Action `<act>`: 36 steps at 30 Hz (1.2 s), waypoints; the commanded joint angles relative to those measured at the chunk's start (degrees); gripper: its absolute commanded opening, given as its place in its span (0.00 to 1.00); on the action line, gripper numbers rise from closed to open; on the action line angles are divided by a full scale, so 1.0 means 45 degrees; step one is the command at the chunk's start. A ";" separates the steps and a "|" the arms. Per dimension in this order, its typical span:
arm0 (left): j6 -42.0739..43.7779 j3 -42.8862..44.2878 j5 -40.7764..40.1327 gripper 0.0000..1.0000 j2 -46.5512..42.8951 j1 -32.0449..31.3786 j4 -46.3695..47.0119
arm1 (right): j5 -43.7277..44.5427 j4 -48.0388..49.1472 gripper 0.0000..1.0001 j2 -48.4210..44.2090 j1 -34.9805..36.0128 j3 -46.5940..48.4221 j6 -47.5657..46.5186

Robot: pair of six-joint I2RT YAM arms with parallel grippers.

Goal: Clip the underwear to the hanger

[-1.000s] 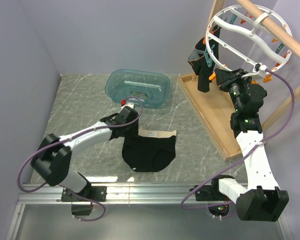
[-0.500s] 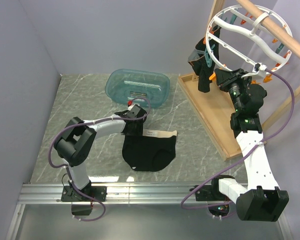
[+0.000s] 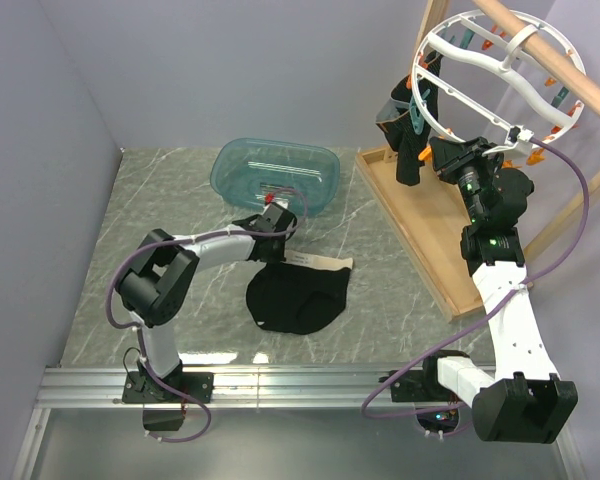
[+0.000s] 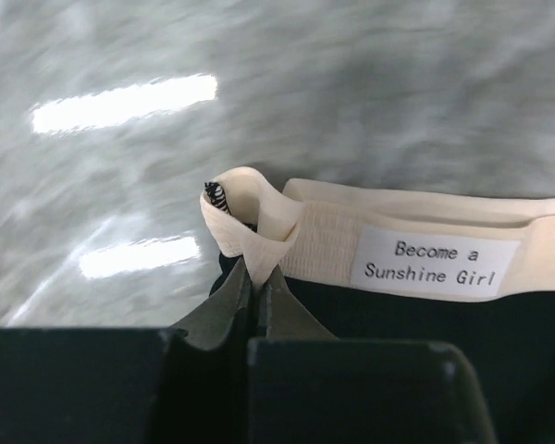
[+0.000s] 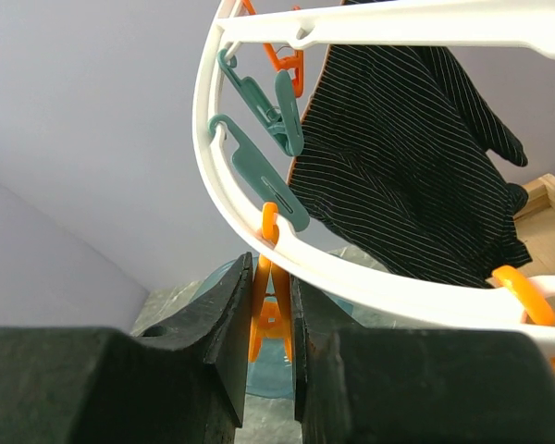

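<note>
The underwear [image 3: 298, 298], black with a cream waistband [image 4: 425, 240] and a small white label, lies bunched on the marble table in front of the left arm. My left gripper [image 3: 277, 248] [image 4: 256, 277] is shut on the folded left end of that waistband. The hanger [image 3: 470, 55] [image 5: 206, 120], a white ring with a wavy bar, hangs from the wooden pole at upper right. My right gripper [image 3: 442, 152] [image 5: 271, 273] is up at its lower rim, shut on a dangling orange clip [image 5: 268, 324].
A black pinstriped garment [image 3: 410, 130] [image 5: 398, 157] hangs clipped on the hanger's left side, beside teal clips [image 5: 259, 153]. The teal basin [image 3: 276, 175] stands just behind the left gripper. The wooden rack's base [image 3: 430, 220] and pole [image 3: 550, 55] fill the right side.
The left arm reached in to the waistband's left end and its jaws shut on it; the underwear has bunched up and rounded. The right arm has not moved.
</note>
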 commanded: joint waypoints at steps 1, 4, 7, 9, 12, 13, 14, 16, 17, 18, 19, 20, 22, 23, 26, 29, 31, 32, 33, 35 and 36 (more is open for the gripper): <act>0.1777 0.0635 0.0535 0.00 -0.0428 -0.0675 0.1862 | -0.0477 0.0715 0.00 -0.0132 -0.0001 0.0174 -0.0100; 0.2949 0.0714 0.0827 0.00 -0.1014 -0.0988 0.3736 | -0.0652 0.0813 0.00 -0.0132 -0.0001 0.0116 -0.0041; 0.4083 0.0714 0.1295 0.00 -0.1445 -0.1457 0.5782 | -0.0828 0.0813 0.00 -0.0093 0.0018 0.0096 0.0017; 0.4555 0.0792 0.1782 0.00 -0.1581 -0.1594 0.6628 | -0.0906 0.0774 0.00 -0.0054 -0.0001 0.0096 0.0056; 0.5200 0.1045 0.2564 0.00 -0.1544 -0.1751 0.7840 | -0.1237 0.0832 0.00 0.0005 -0.0001 0.0076 0.0154; 0.5433 0.1104 0.2952 0.00 -0.1543 -0.1770 0.8152 | -0.1471 0.0871 0.00 0.0005 -0.0001 0.0038 0.0173; 0.5494 0.1182 0.3169 0.00 -0.1505 -0.1790 0.8600 | -0.1589 0.0929 0.00 0.0043 -0.0001 0.0037 0.0232; 0.5727 0.1455 0.3598 0.00 -0.1446 -0.1790 0.8954 | -0.1746 0.0988 0.00 0.0044 0.0018 -0.0021 0.0291; 0.5748 0.1534 0.4007 0.00 -0.1407 -0.1829 0.9072 | -0.1882 0.1085 0.00 0.0044 0.0018 -0.0060 0.0329; 0.5748 0.1767 0.4224 0.00 -0.1368 -0.1829 0.9286 | -0.1980 0.1125 0.00 0.0044 0.0018 -0.0099 0.0349; 0.5710 0.1904 0.4380 0.00 -0.1329 -0.1829 0.9326 | -0.2058 0.1125 0.00 0.0082 0.0018 -0.0119 0.0369; 0.5690 0.2234 0.4653 0.00 -0.1212 -0.1849 0.9385 | -0.2194 0.1164 0.00 0.0083 0.0018 -0.0119 0.0408; 0.5593 0.2549 0.4850 0.00 -0.1133 -0.1849 0.9522 | -0.2429 0.1242 0.00 0.0122 0.0018 -0.0216 0.0563; 0.5573 0.2860 0.5083 0.00 -0.1017 -0.1849 0.9580 | -0.2643 0.1301 0.00 0.0141 0.0018 -0.0255 0.0603; 0.5514 0.3737 0.5396 0.00 -0.0666 -0.1888 0.9426 | -0.2840 0.1418 0.00 0.0200 0.0038 -0.0315 0.0740; 0.5319 0.4677 0.5593 0.00 -0.0314 -0.1927 0.9113 | -0.2918 0.1477 0.00 0.0219 0.0038 -0.0314 0.0720; 0.5164 0.5087 0.5710 0.00 -0.0138 -0.1946 0.8995 | -0.3074 0.1535 0.00 0.0278 0.0038 -0.0314 0.0701; 0.5124 0.5476 0.5807 0.00 0.0037 -0.1985 0.8859 | -0.3133 0.1594 0.00 0.0297 0.0038 -0.0314 0.0701; 0.5065 0.5635 0.5982 0.00 0.0097 -0.2005 0.8819 | -0.3211 0.1633 0.00 0.0278 0.0038 -0.0334 0.0701; 0.4928 0.5966 0.6159 0.00 0.0272 -0.2044 0.8819 | -0.3250 0.1750 0.00 0.0298 0.0057 -0.0334 0.0662; 0.4851 0.6084 0.6275 0.00 0.0312 -0.2044 0.8819 | -0.3289 0.1770 0.00 0.0317 0.0077 -0.0334 0.0604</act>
